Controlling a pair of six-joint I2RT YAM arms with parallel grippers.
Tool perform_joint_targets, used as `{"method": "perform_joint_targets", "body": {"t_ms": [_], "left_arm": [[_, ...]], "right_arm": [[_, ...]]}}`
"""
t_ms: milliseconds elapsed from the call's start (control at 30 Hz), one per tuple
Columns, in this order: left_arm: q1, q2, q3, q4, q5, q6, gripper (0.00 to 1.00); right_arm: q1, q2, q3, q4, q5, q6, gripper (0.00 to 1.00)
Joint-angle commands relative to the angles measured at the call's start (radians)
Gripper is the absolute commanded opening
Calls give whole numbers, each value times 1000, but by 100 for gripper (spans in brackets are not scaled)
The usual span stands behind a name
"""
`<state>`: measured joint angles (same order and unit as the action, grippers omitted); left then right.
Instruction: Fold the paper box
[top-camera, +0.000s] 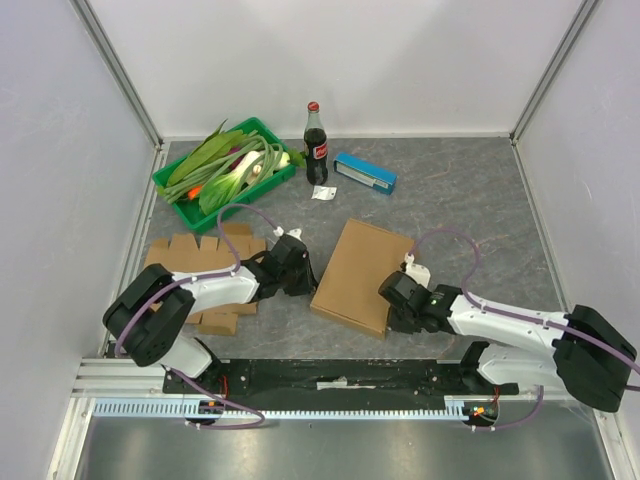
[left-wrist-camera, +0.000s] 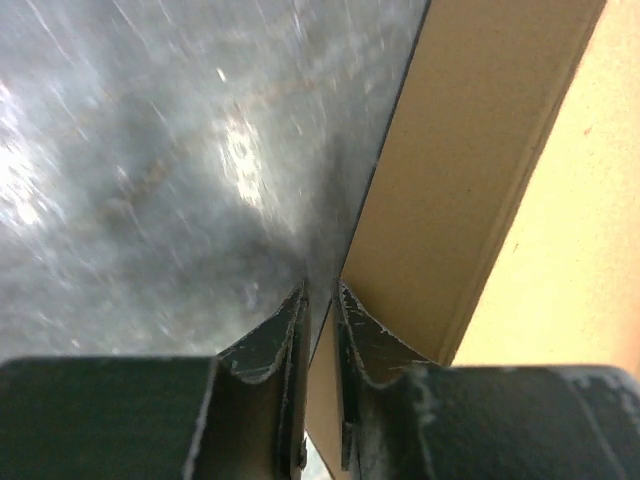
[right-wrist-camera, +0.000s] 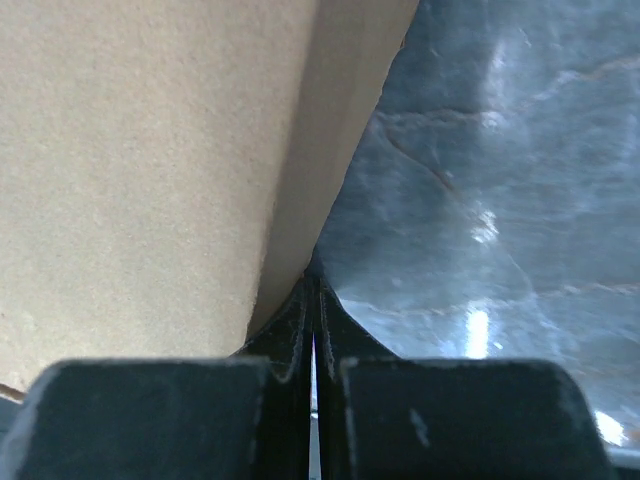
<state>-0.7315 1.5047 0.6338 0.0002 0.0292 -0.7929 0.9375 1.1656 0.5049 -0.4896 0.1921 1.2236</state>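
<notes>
Two arms stretched low toward paper box (top-camera: 360, 272) — left gripper (left-wrist-camera: 320, 292) narrowly parted at its edge, grip unclear, right gripper (right-wrist-camera: 312, 285) pressed together alongside.

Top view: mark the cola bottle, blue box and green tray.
cola bottle (top-camera: 317, 152), top view, on its label.
blue box (top-camera: 365, 172), top view, middle of its top face.
green tray (top-camera: 262, 127), top view, far corner rim.

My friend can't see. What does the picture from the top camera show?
A brown cardboard box lies on a gray table, with the left gripper at its left edge and the right gripper at its right edge. Behind are a green tray of vegetables, a cola bottle and a blue box.
</notes>
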Motion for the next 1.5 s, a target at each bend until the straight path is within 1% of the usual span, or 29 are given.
{"method": "perform_joint_targets", "body": {"t_ms": [0, 33, 133, 233, 367, 467, 500, 567, 600, 667, 767, 800, 933, 1033, 1067, 1133, 1167, 1200, 1300, 1333, 1367, 1400, 1433, 1467], "left_arm": [[-55, -52, 59, -118, 137, 44, 22], [-55, -51, 67, -129, 136, 49, 22], [-55, -54, 57, -106, 155, 32, 22], [-57, -51, 33, -89, 161, 21, 22], [-57, -72, 10, -97, 146, 23, 22], [-55, -99, 27, -160, 77, 58, 26], [-54, -104, 33, -175, 55, 73, 29], [-49, -126, 40, -203, 43, 80, 34], [-40, -133, 40, -210, 37, 84, 37], [-37, -147, 30, -223, 43, 83, 37], [-42, -138, 9, -209, 96, 63, 32], [-45, -124, 1, -194, 125, 48, 26], [-86, -87, 7, -172, 140, 15, 21], [-161, -57, 9, -122, 150, -40, 18], [-207, -38, 15, -105, 162, -54, 14], [-250, 26, 38, -71, 193, -88, 11], [-296, 40, 41, -66, 190, -97, 10], [-318, 49, 43, -39, 180, -120, 9], [-355, 84, 59, -40, 184, -132, 8], [-358, 84, 76, -67, 176, -129, 8], [-356, 69, 82, -86, 143, -120, 8], [-350, 48, 87, -113, 114, -115, 8], [-341, 23, 77, -147, 91, -112, 8], [-307, -36, 61, -147, 71, -103, 12]], "right_arm": [[9, -81, 15, -50, 12, -98, 0], [9, -98, -14, -56, -31, -93, 0], [18, -159, -31, -72, -52, -68, 0], [17, -176, 0, -162, 19, -72, 0], [17, -179, -6, -214, 44, -62, 0], [18, -185, -8, -248, 56, -62, 0], [20, -190, -5, -268, 69, -62, 0], [24, -211, -9, -282, 60, -65, 0], [23, -221, -20, -287, 49, -68, 0], [24, -253, -35, -277, -14, -69, 0], [44, -268, -46, -241, -66, -49, 0], [46, -262, -51, -204, -78, -41, 0], [60, -172, -65, -104, -121, -12, 0], [73, -158, -51, -3, -114, 26, 0], [72, -162, -42, 32, -100, 39, 0], [61, -173, -23, 136, -79, 97, 0], [46, -169, -25, 188, -86, 125, 0], [46, -159, -32, 301, -94, 145, 0], [44, -20, -2, 477, -189, 208, 0], [47, 40, 13, 482, -191, 214, 0], [49, 54, 38, 482, -186, 192, 0], [50, 62, 102, 368, -110, 159, 0], [49, 48, 127, 289, -61, 130, 0], [34, 30, 118, 187, -25, 75, 0]]}}
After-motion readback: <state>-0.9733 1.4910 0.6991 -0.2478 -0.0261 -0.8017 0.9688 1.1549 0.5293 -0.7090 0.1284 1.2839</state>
